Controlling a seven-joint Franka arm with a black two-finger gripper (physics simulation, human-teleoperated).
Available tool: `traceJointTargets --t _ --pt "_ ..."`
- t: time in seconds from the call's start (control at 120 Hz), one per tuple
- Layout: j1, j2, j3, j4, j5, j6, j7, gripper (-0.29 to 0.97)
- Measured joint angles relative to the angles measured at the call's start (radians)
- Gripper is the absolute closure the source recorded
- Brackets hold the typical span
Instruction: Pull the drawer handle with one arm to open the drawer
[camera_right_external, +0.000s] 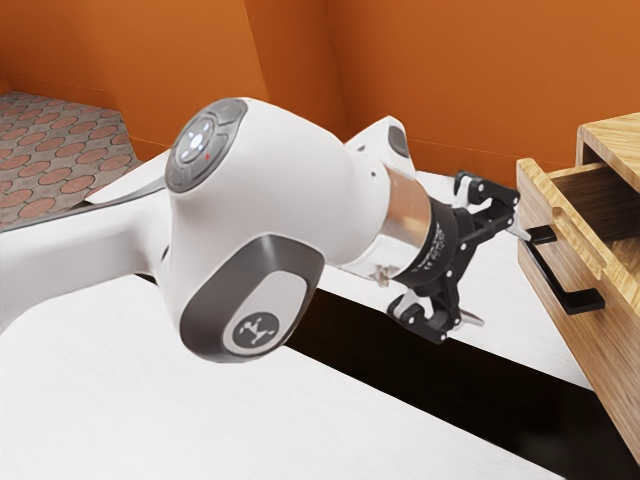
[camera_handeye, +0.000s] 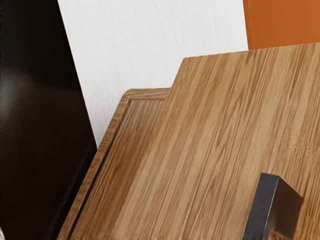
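I see fingers (camera_right_external: 430, 318) spread, pinching nothing; handle (camera_right_external: 562, 276) just beside, 3 o'clock in exterior view; drawer (camera_right_external: 560, 215) partly out.

Bright even light, soft shadow inside the drawer (camera_right_external: 600, 335)

Wooden cabinet (camera_right_external: 612, 140): 1. Drawer (camera_right_external: 555, 212): 1, in the cabinet. Black bar handle (camera_right_external: 555, 272): 1, on the drawer front. White robot arm (camera_right_external: 270, 200): 1. Pair of black jaws: 1. White tabletop (camera_right_external: 100, 400): 1.
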Motion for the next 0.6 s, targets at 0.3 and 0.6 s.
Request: traceJointTargets --t 0.3,0.6 --pt "0.006 0.012 0.002 0.004 0.003 -0.001 0.0 0.0" --pt "-0.005 0.042 -0.005 0.023 0.008 0.001 0.0 0.0"
